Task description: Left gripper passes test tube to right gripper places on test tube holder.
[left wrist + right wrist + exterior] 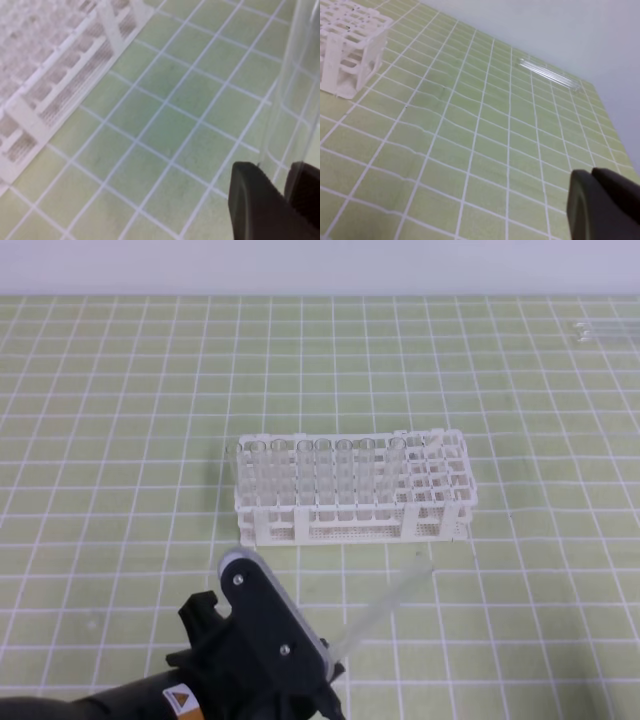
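Note:
My left gripper [335,658] hangs low at the front of the table, shut on a clear test tube [385,605] that slants up and to the right toward the rack. In the left wrist view the tube [292,95] runs up from between the black fingertips [250,200] of that gripper [286,176]. The white test tube holder [440,495] stands mid-table, with several clear tubes [320,478] upright in its left and middle holes. My right gripper [592,176] shows only in its own wrist view, shut and empty, over the mat to the right of the holder [347,47].
A green mat with a white grid [120,440] covers the table. A few loose clear tubes [600,332] lie at the far right back edge, also visible as tubes [550,75] in the right wrist view. A pale wall runs behind.

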